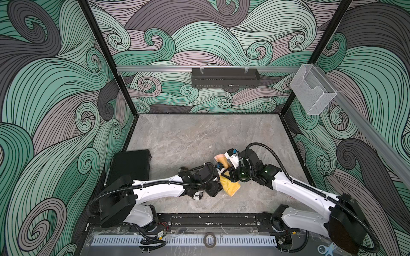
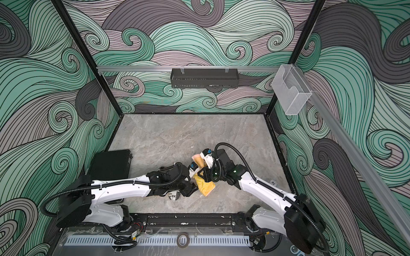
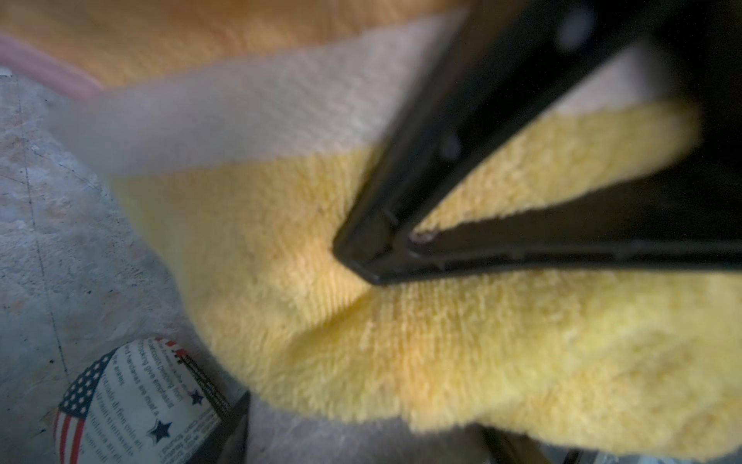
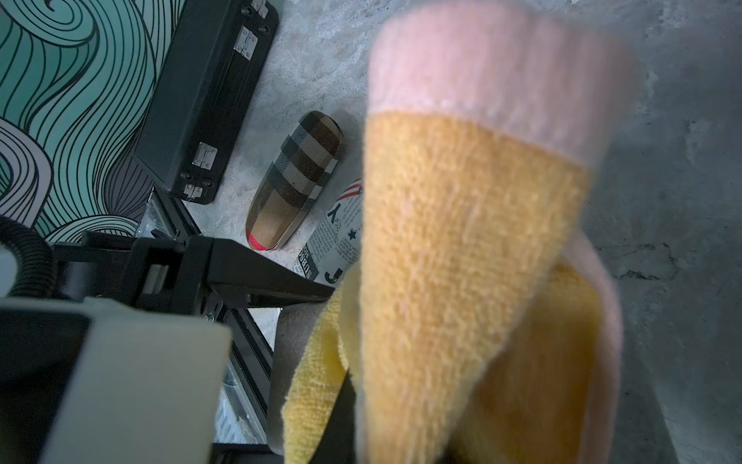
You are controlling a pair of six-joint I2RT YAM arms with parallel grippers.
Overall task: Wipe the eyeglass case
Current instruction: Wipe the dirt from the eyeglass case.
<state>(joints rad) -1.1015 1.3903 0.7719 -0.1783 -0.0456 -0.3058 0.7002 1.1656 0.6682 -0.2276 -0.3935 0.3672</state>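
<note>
1. Right hand (image 3: 373, 261): I am holding it closed on the cloth (image 3: 461, 353). It is pinching 1 fold, so the yellow, orange and pink pile is hanging below the fingers as a loose pad. I judge that this grip is presenting a broad soft face to the work rather than bare fingers.

2. Left hand (image 1: 215, 189): I am reaching in from the opposite side. Its fingers (image 4: 281, 287) are standing part way apart, just beside the cloth, and a grey eyeglass case is lying between them. They are gripping it.

3. Task item: the grey eyeglass case is in my left hand. The newsprint eyeglass case (image 3: 136, 405) is lying on the counter (image 1: 199, 137), partly hidden beneath the left arm and just beside the cloth's lower edge. A plaid eyeglass case (image 4: 297, 180) is lying alongside it. I am judging the grey one to be the one for wiping, being nearest the cloth.

4. Containers: both eyeglass cases on the counter are closed, so their contents are hidden. The black hard case (image 4: 208, 92) is sitting by the left wall with its lid down. The wire basket (image 1: 225, 77) on the rear rail is showing no clear contents. The clear holder (image 1: 310, 93) on the right wall is showing nothing inside.
</note>
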